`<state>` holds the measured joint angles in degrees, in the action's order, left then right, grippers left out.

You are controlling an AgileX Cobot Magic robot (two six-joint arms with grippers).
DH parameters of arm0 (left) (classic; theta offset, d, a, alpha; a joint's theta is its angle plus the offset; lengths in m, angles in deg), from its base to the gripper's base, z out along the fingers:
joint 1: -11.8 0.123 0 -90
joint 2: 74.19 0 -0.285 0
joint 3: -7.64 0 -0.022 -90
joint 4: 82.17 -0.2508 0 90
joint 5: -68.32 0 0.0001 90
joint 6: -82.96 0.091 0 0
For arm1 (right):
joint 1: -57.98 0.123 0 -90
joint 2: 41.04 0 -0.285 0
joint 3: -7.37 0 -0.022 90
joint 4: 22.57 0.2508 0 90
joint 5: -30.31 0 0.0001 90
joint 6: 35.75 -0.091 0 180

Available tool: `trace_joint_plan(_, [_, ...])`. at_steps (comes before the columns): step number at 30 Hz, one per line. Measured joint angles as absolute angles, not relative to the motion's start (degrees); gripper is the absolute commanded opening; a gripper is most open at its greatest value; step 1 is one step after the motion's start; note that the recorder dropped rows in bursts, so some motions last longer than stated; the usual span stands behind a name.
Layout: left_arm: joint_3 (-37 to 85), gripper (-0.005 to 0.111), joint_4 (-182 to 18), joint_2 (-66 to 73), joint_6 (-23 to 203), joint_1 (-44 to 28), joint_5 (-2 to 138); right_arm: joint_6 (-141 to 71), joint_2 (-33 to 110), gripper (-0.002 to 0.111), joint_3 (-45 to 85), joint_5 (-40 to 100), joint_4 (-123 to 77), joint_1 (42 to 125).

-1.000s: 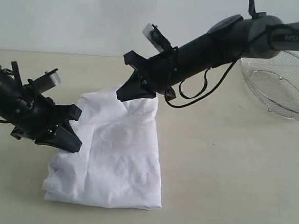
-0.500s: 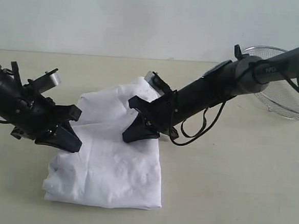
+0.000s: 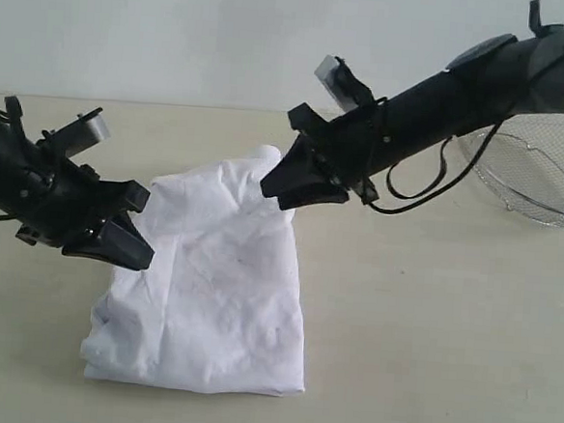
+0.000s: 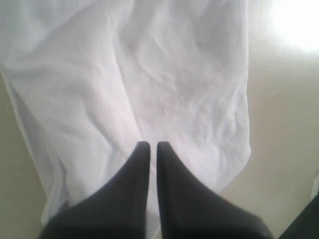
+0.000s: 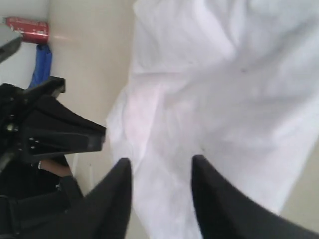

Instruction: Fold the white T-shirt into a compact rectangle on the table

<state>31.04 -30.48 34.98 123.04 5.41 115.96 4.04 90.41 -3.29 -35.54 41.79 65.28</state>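
Note:
The white T-shirt (image 3: 209,284) lies folded into a rough, wrinkled rectangle on the beige table (image 3: 429,328); its lettering and neck tag are hidden. My left gripper (image 3: 136,255) is at the shirt's left edge. The left wrist view shows the left gripper (image 4: 150,145) shut, with only a thin slit between its fingers, over the shirt (image 4: 164,79) and holding nothing. My right gripper (image 3: 272,188) hovers over the shirt's far right corner. In the right wrist view the right gripper (image 5: 160,160) is open above the cloth (image 5: 224,89), with nothing between its fingers.
A round wire-mesh basket (image 3: 531,176) stands at the back right, behind the right arm. The right wrist view also shows the left gripper (image 5: 75,137), and at the table's far side a red can (image 5: 27,29) and a blue object (image 5: 42,64).
The right gripper, which had dipped onto the shirt half a second ago, has risen up and to the right. The left gripper has shifted slightly up. The shirt's far edge still looks bunched.

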Motion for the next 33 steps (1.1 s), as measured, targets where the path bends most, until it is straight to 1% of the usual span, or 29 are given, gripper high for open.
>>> trace_joint_plan(1, [31.0, 0.005, -30.5, 34.9, 123.0, 5.4, 116.0, 3.3, 90.4, 0.064, -3.3, -35.8, 40.5, 64.4])
trace_joint_plan(2, [31.0, 0.005, -30.5, 34.7, 123.0, 5.4, 116.1, 2.9, 90.4, 0.063, -3.0, -36.0, 39.6, 63.6])
trace_joint_plan(4, [31.0, 0.005, -30.5, 34.7, 123.0, 5.4, 116.1, 2.6, 90.4, 0.058, -1.9, -36.5, 38.9, 62.4])
trace_joint_plan(6, [31.0, 0.005, -30.5, 34.7, 123.0, 5.4, 116.1, 2.6, 90.4, 0.056, -0.3, -36.7, 38.4, 61.4])
trace_joint_plan(11, [31.0, 0.005, -30.5, 34.7, 123.0, 5.4, 116.1, 5.6, 90.4, 0.056, 6.5, -36.4, 37.9, 59.6])
trace_joint_plan(16, [31.0, 0.005, -30.5, 34.7, 123.0, 5.4, 116.1, 10.5, 90.4, 0.056, 11.5, -34.6, 41.6, 59.5])
trace_joint_plan(24, [31.0, 0.005, -30.5, 34.7, 123.0, 5.4, 116.3, 13.5, 93.6, 0.056, 12.0, -29.5, 44.7, 62.2])
trace_joint_plan(33, [31.0, 0.005, -30.5, 34.7, 123.0, 5.4, 116.4, 16.6, 95.9, 0.056, 11.6, -29.8, 52.5, 66.1])
